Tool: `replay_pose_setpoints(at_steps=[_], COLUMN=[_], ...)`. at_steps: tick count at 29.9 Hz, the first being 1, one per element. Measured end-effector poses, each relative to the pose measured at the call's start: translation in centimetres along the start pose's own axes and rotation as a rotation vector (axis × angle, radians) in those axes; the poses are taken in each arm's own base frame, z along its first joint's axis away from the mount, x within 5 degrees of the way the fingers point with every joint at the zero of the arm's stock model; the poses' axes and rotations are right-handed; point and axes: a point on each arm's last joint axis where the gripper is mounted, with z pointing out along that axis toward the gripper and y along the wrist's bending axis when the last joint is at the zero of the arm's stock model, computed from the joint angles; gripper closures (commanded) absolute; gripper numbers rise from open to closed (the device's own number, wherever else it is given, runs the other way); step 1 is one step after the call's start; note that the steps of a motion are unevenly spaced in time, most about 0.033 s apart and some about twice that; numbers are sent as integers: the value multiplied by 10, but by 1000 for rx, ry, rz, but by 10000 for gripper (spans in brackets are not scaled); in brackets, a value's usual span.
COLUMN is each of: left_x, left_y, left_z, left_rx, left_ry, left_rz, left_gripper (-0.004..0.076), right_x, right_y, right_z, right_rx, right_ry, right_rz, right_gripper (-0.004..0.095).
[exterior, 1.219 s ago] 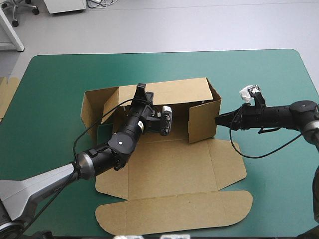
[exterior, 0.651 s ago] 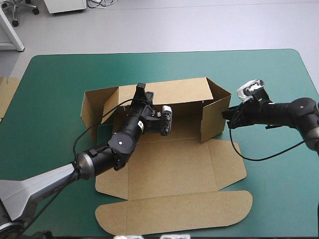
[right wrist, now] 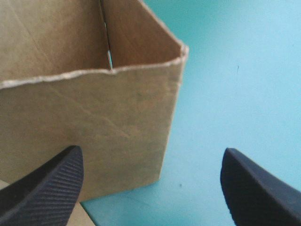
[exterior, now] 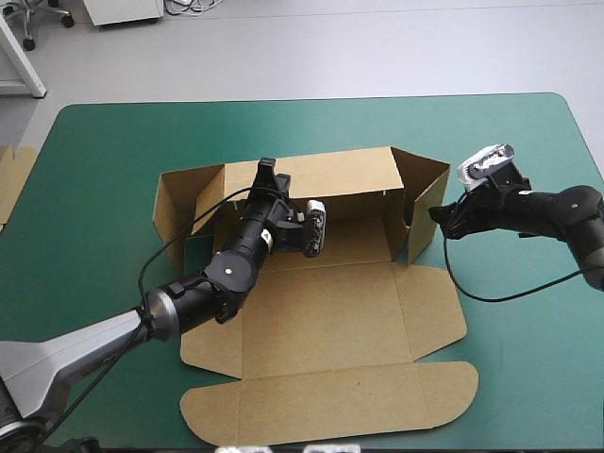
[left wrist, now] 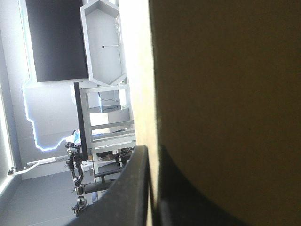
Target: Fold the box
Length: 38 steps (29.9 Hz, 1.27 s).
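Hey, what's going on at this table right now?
Two robot arms are folding a cut brown cardboard box on the teal-green table. The left tool is clamped on the raised back wall, holding it upright. The right tool is open, just outside the standing right side wall. The front lid panel lies flat.

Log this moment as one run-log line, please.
box: walls raised, lid flat | left fingers: shut on back wall | right fingers: open, outside right wall
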Motion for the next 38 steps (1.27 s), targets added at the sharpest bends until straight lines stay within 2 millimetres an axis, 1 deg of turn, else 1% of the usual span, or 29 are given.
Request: replay_pose_setpoints(at_steps=[2,4,7,9,12,15,18,19,20,23,25,26,27,29,32,34,35,38], left_x=[0,0,0,0,0,0,0,0,0,0,0,0,0,0,0,0,0,0], left_y=[0,0,0,0,0,0,0,0,0,0,0,0,0,0,0,0,0,0], left_z=[0,0,0,0,0,0,0,0,0,0,0,0,0,0,0,0,0,0], left_rx=[0,0,0,0,0,0,-1,-1,-1,-2,-2,-2,-2,-2,-2,-3,-3,-3], left_ry=[0,0,1,1,1,1,2,2,3,3,3,3,3,3,4,3,3,3], left_rz=[0,0,0,0,0,0,0,0,0,0,0,0,0,0,1,1,1,2], left_gripper=[734,734,734,734,734,734,734,734,734,734,734,734,734,734,734,734,734,734], right_x=[4,7,11,13,11,5,-9,-18,-24,-53,-72,-77,-83,-88,-89,-86,-86,-85], right_y=[-3,-9,-19,-27,-43,-59,-71,-76,-79,-87,-89,-89,-88,-84,-76,-71,-69,-65], right_z=[-2,-4,-10,-15,-17,-5,7,9,9,3,1,3,6,20,42,52,55,54], right_rx=[11,30,58,87,121,85,27,27,35,97,119,118,111,82,41,18,8,-20], right_ry=[27,39,40,20,-35,-34,-14,-2,8,51,80,95,116,166,224,259,273,303], right_rz=[-8,2,83,156,302,378,419,429,437,449,443,442,444,445,439,432,428,411], right_gripper=[243,325,439,468,467,467,467,467,467,468,482,498,513,546,554,553,553,554])
